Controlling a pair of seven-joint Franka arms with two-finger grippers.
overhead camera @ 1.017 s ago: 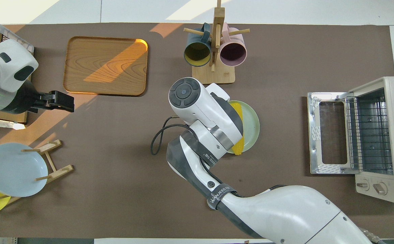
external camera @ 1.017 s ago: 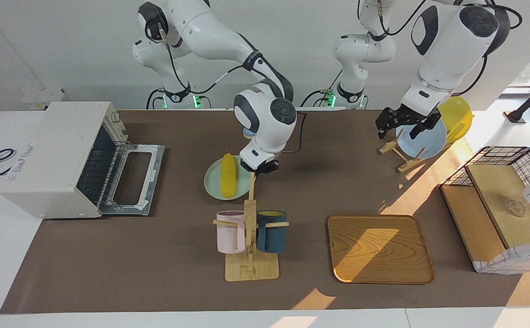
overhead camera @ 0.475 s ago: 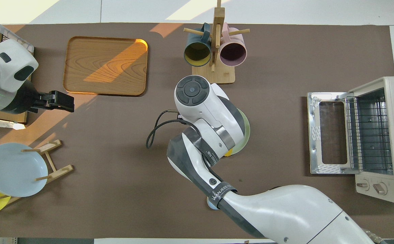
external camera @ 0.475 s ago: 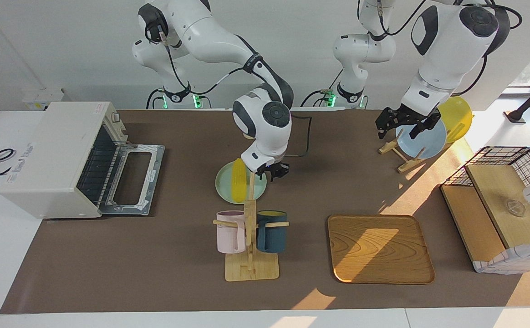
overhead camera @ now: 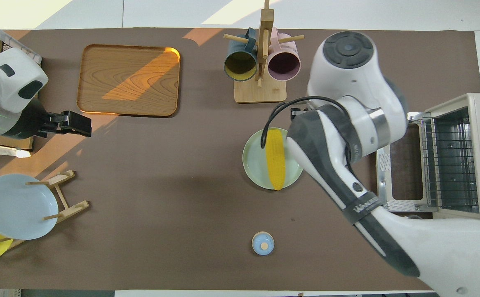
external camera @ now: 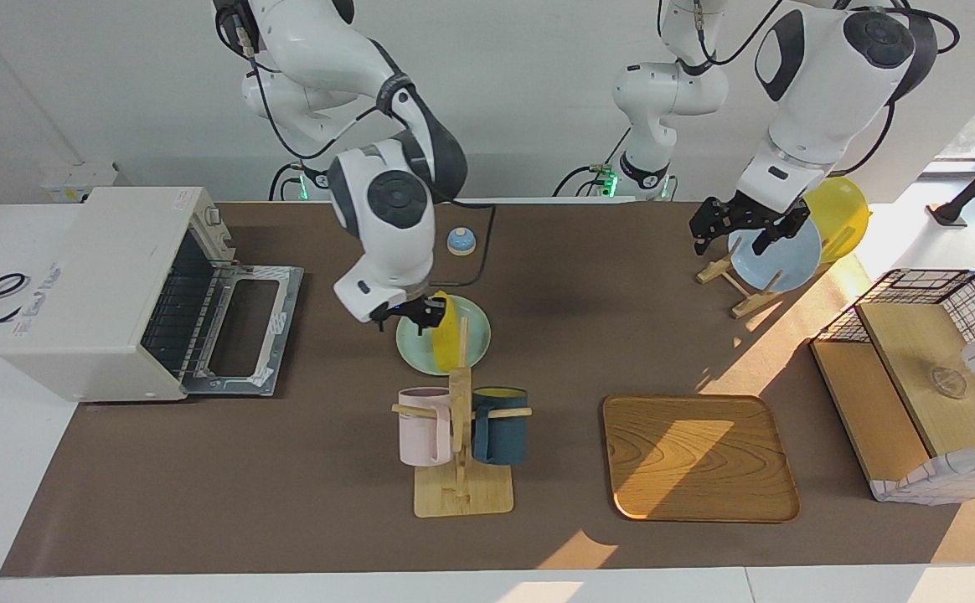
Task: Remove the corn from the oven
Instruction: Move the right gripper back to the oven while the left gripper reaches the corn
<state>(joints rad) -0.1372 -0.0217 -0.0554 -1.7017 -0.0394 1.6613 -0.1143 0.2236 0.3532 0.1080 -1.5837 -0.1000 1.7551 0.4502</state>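
Corn [overhead camera: 275,159], a glossy yellow cob, long and tapered with a bumpy kernel texture, lies across a round pale green plate [overhead camera: 253,161] in the middle of the brown-matted surface [external camera: 286,469], well apart from the oven. The white boxy toaster oven [external camera: 102,289] stands at the right arm's end of the surface, its glass-windowed door folded down flat and the wire rack bare inside. The right pincer [external camera: 417,316] hangs over the plate's edge on the oven's side, just beside the cob; I cannot tell how its fingers stand. Farther from the robots than the plate stands a wooden mug tree [external camera: 461,444] with a pink mug and a dark blue mug. The left pincer [external camera: 737,224] waits with fingers apart over the bare mat between a wooden tray and a pale blue plate [external camera: 781,260] propped on a wooden rack.
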